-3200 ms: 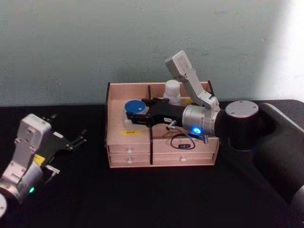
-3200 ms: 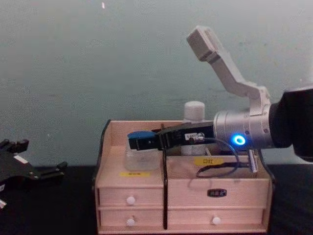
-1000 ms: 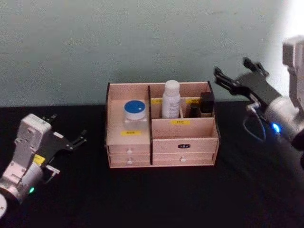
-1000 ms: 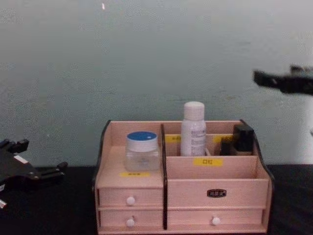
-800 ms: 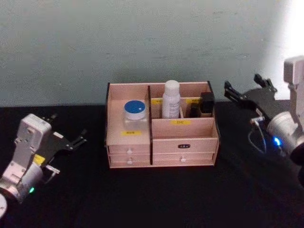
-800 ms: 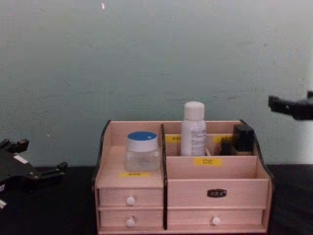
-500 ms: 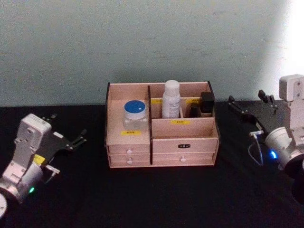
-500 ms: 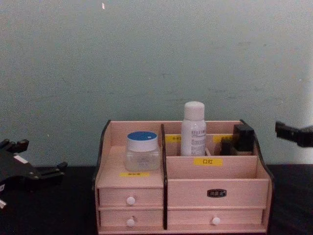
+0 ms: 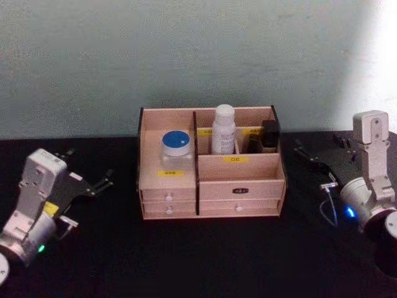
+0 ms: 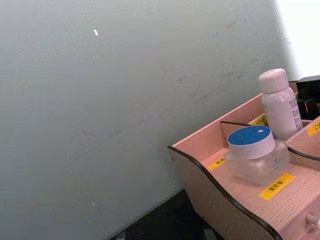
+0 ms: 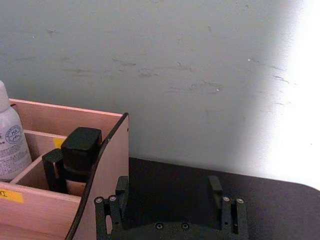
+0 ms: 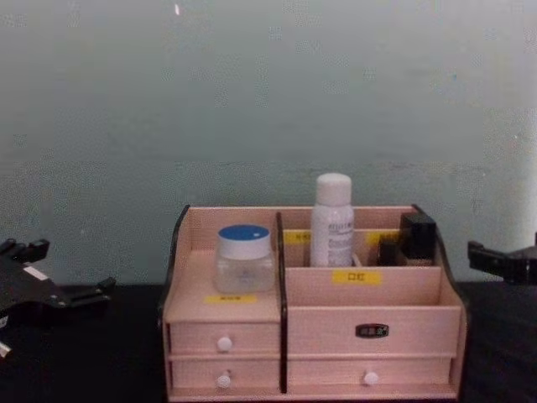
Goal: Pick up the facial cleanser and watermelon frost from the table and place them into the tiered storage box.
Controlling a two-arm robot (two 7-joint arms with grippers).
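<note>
The black surface point(image 9: 205, 254) carries the tiered storage box point(image 9: 239, 192), which stands at its middle against the pale wall point(image 9: 186, 56). To the box's left, well apart from it, the left claw point(image 9: 85, 179) rests low over the surface with its fingers spread and nothing between them. To the box's right, also apart from it, the right claw point(image 9: 317, 158) hangs low with its two fingers point(image 11: 114, 206) parted and empty. The facial cleanser point(image 9: 223, 130) stands upright in the box's rear compartment just right of the dark centre divider point(image 12: 282, 302). The watermelon frost point(image 9: 176, 148) sits upright on the box's left shelf, left of that divider, just behind a yellow label point(image 12: 230, 298). A small black container point(image 12: 416, 236) stands in the box's rear right corner. Three drawers with white knobs point(image 12: 223, 343) run along the box's front.
</note>
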